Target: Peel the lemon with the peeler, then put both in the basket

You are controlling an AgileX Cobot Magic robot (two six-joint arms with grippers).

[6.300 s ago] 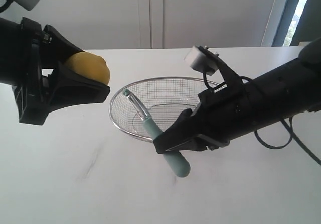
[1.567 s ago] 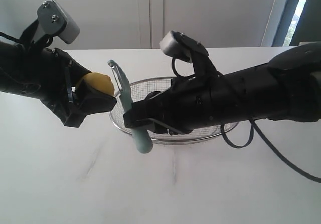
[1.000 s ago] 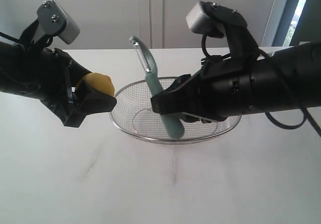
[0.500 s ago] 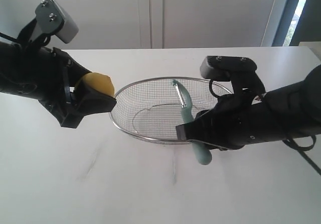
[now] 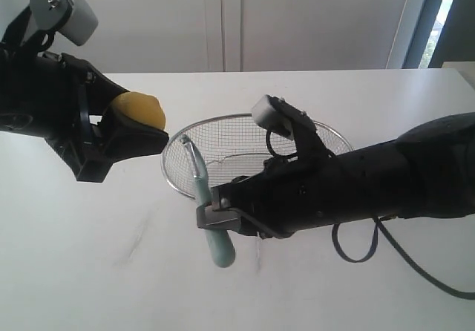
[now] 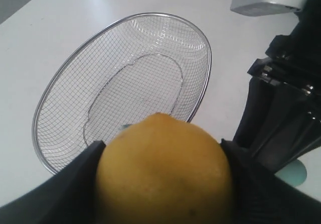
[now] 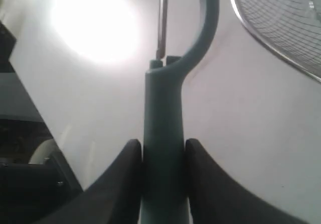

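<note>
Exterior view, query (M): where is the lemon (image 5: 138,108) recorded relative to the peeler (image 5: 200,190)?

K: The lemon is noted to the left of the peeler and higher up, with a clear gap between them. No contact is seen. It is held off the table (image 5: 111,271), just left of the basket (image 5: 223,118).

M: And the peeler itself?

K: It is logged as nearly upright, slightly tilted. The hooked head is up, in front of the basket's near left rim; the handle end hangs below the grip. In the right wrist view the peeler (image 7: 163,113) is seen pinched by its handle between two dark fingers (image 7: 125,174), with the blade beyond them.

M: State of the two grippers?

K: The left gripper (image 5: 146,122) is clamped around the lemon. In the left wrist view the lemon (image 6: 165,174) is pressed from both sides, with the basket (image 6: 208,73) beyond it. The right gripper (image 5: 215,216) is closed on the peeler's handle.

M: Arm poses?

K: The left arm is entered from the left, gripper pointed right. The right arm is stretched from the right across the middle, roughly level, in front of the basket's near side.
</note>
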